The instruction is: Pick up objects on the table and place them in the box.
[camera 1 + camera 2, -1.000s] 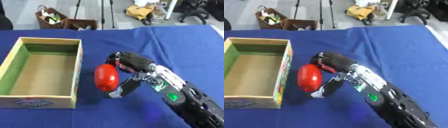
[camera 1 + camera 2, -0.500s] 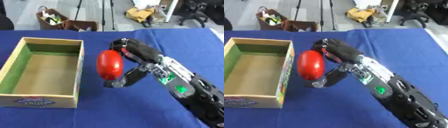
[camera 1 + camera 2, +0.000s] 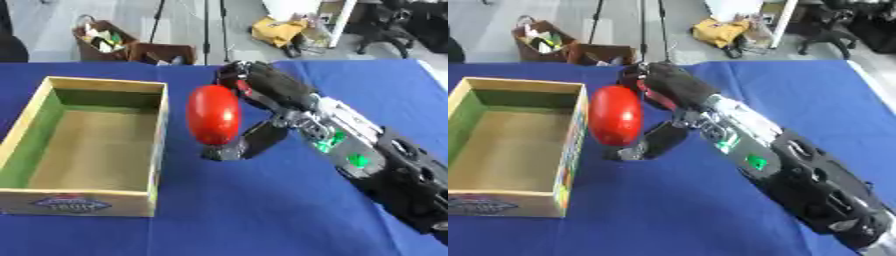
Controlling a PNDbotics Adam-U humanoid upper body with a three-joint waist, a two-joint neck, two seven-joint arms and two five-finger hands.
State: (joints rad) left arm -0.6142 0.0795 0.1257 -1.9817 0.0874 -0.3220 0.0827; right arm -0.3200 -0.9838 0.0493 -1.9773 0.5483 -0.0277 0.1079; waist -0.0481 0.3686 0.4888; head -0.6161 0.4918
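Note:
My right hand (image 3: pixel 262 90) holds a smooth red oval object (image 3: pixel 213 114) above the blue table, its fingers over the top and the thumb (image 3: pixel 249 145) curled under it. The red object hangs upright just right of the wooden box (image 3: pixel 159 125), near the box's right wall and outside it. The box is open-topped, with green inner walls and a bare brown floor with nothing in it. My right arm comes in from the lower right. No left hand shows in either view.
The blue tablecloth (image 3: pixel 262 215) covers the whole work surface. Beyond the far edge stand a brown basket (image 3: pixel 101 42) with items, tripod legs and a yellow bag (image 3: pixel 280 31) on the floor.
My right hand has lifted the red object off the cloth and carried it up and slightly toward the box. The box has stayed in place.

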